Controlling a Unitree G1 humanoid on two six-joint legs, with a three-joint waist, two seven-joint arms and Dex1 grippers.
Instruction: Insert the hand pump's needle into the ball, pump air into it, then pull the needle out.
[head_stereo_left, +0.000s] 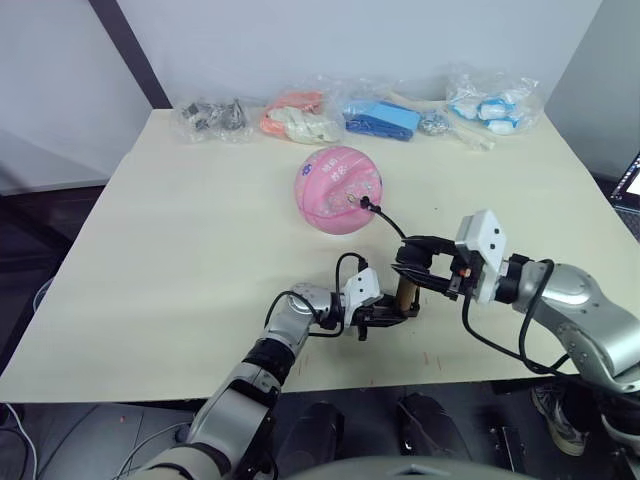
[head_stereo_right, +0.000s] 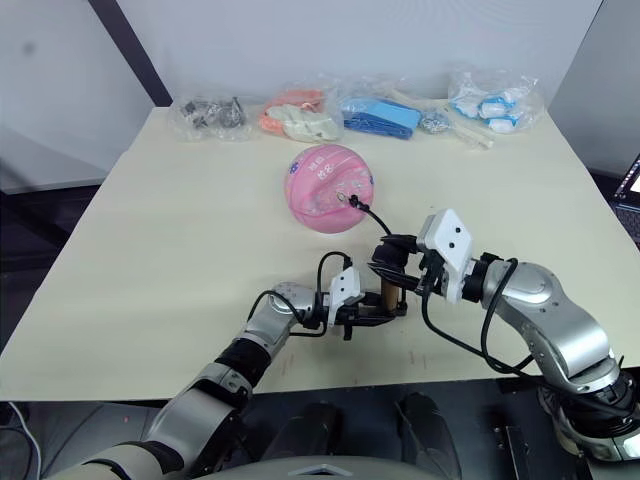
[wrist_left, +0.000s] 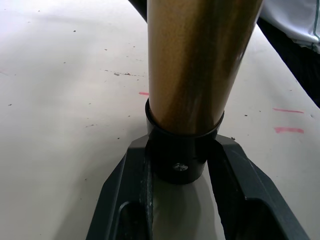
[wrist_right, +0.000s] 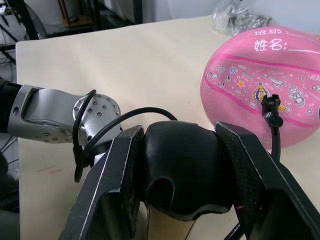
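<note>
Here the hand pump (head_stereo_left: 406, 293) stands upright on the table (head_stereo_left: 180, 240), near its front edge, held at both ends. My left gripper (head_stereo_left: 385, 313) clamps the black bottom cap, one finger (wrist_left: 127, 200) pressed against each side of it, with the gold-bronze barrel rising straight above. My right gripper (head_stereo_left: 418, 262) is closed around the black handle at the top, a finger (wrist_right: 112, 180) on either side of it.

From the pump a thin black hose (head_stereo_left: 388, 220) curves up and away to the ball (head_stereo_left: 338, 189), which sits farther back, near the middle of the table. The needle (wrist_right: 270, 106) fitting sits against the pink skin of the ball, among the small cartoon prints; the pin itself is too small to make out.

Along the table's far edge lies a row of plastic-bagged items (head_stereo_left: 355, 112), well apart from the ball.
</note>
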